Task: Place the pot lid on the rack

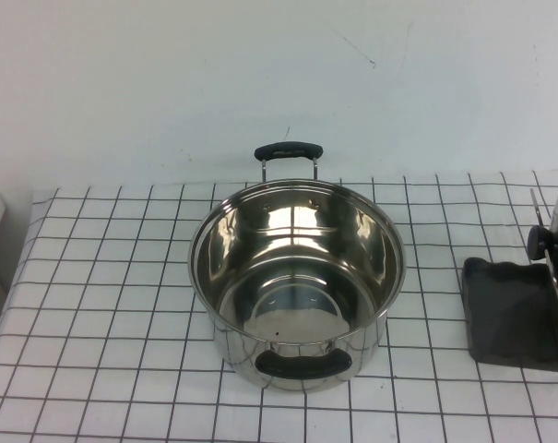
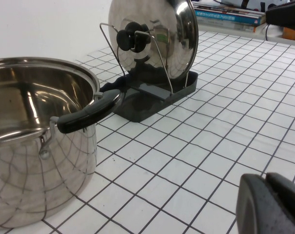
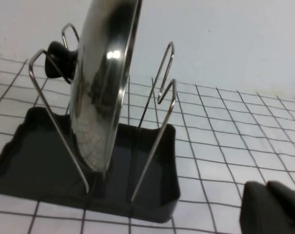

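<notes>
Your left gripper (image 2: pixel 271 204) sits low over the bench, fingers pressed together and holding nothing, just the dark tips showing at the corner of its own wrist view. Right gripper (image 3: pixel 271 207) is the same story: closed up, empty, hovering close to the rack (image 3: pixel 88 180) with its black tips peeking into its camera. Neither arm shows in the high view at all.

Now look at the pot lid (image 2: pixel 154 36): it's standing on edge in the rack, nearly upright with a slight lean, its rim down in the dark grey tray and its domed face resting against the wire rods (image 3: pixel 159 97). The black knob (image 2: pixel 132 38) points out sideways toward the pot, tucked between the wire loops. From the right wrist view you see the lid edge-on, bent wire on the knob side and more on the far side.

From above, the rack sits at the right edge of the bench, partly cut off by the frame, with only a sliver of lid and the knob visible there. The pot (image 1: pixel 297 281) stands open in the middle of the bench (image 1: pixel 94 305) on the checked cloth, one black handle (image 1: pixel 302 363) facing the near edge, the other toward the back wall. Pot and rack are apart, with a strip of cloth between them.
</notes>
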Controlling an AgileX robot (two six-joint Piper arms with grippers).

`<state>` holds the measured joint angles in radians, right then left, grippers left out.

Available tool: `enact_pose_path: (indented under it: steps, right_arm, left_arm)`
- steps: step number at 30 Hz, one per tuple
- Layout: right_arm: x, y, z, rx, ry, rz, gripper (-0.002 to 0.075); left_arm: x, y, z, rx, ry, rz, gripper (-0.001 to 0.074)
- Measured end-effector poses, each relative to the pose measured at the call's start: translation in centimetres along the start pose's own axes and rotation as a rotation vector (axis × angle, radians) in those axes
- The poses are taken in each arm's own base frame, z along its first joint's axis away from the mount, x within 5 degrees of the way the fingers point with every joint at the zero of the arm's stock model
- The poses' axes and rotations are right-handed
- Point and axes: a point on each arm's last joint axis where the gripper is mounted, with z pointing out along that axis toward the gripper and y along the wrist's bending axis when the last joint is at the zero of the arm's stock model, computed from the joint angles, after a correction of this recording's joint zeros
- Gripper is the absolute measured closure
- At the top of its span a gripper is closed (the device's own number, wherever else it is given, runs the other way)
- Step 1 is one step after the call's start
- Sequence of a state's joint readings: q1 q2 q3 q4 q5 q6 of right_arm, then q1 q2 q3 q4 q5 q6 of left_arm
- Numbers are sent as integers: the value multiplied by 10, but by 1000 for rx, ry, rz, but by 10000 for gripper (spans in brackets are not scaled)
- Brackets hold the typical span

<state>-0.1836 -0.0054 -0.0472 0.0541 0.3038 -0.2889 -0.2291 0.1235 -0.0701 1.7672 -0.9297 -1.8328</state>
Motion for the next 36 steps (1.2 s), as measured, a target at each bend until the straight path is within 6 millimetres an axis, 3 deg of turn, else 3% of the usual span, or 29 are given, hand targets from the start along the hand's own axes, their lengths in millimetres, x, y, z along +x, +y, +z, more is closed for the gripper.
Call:
enact_pose_path:
  steps: [7,12,36]
  right_arm:
    - [17,10,7,-124,-11,49,727]
    - [26,12,6,-156,83,41,727]
    - [26,11,6,-154,90,45,727]
  left_arm:
    - [0,0,0,0,-1,1,736]
    - [0,0,0,0,-1,-3,736]
    - [0,-1,0,4,0,-3,737]
